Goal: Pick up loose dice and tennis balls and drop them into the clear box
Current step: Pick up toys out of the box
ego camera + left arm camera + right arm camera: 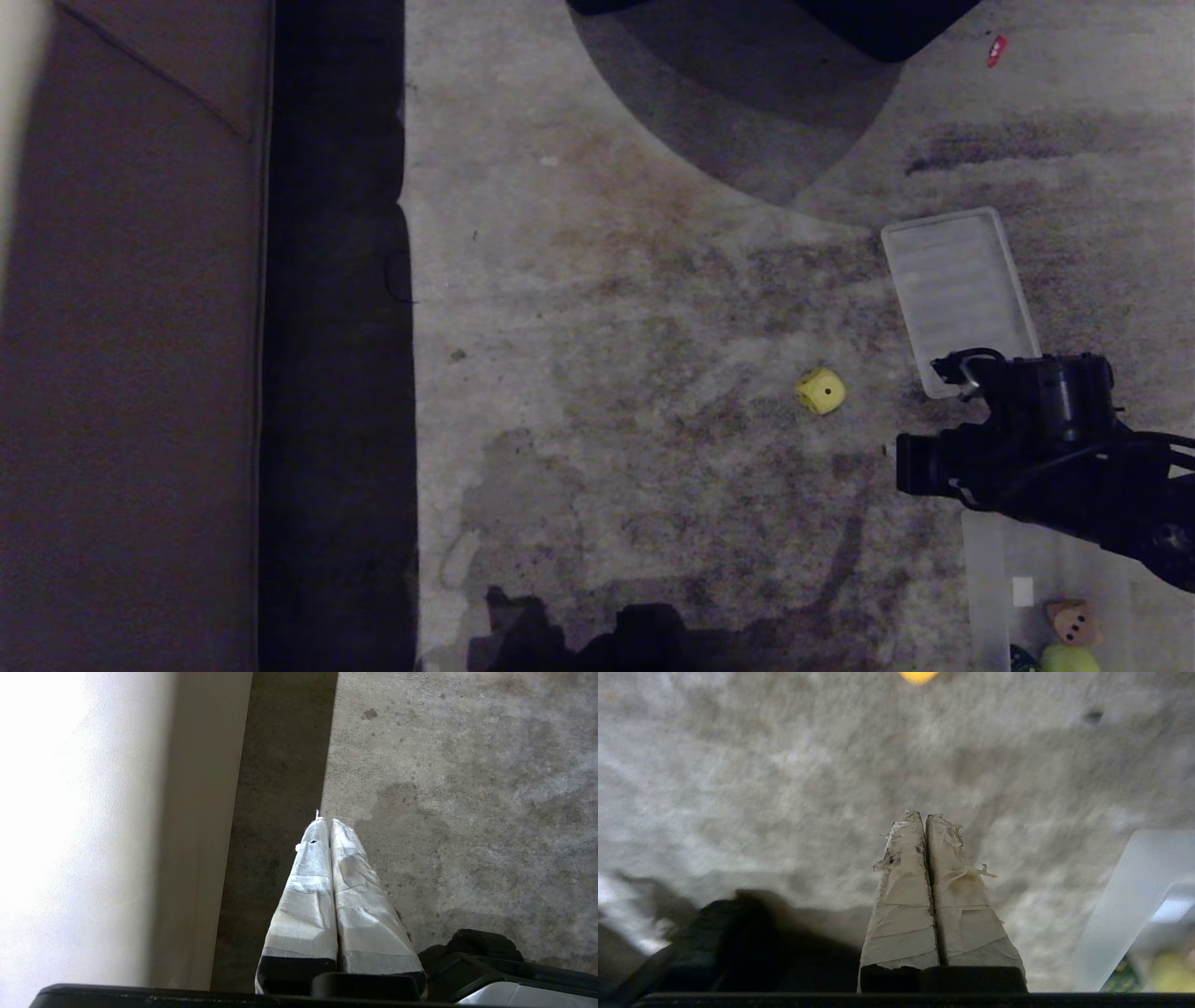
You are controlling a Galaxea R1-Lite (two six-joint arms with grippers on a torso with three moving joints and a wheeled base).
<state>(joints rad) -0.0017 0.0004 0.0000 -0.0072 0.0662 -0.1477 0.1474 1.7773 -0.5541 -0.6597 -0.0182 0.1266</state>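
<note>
The right hand (pixel 926 816), fingers pressed together and empty, hangs above the carpet near the clear plastic box (pixel 980 579). It should spread before going down over the yellow dotted die (pixel 821 390), w/ nothing between. The flat ribbed clear lid (pixel 957 294) lies right of the die. The left hand (pixel 327 822) is pressed together too, parked.

Head camera looks steeply down at the carpet (pixel 653 308); both wrist cameras see it too.
</note>
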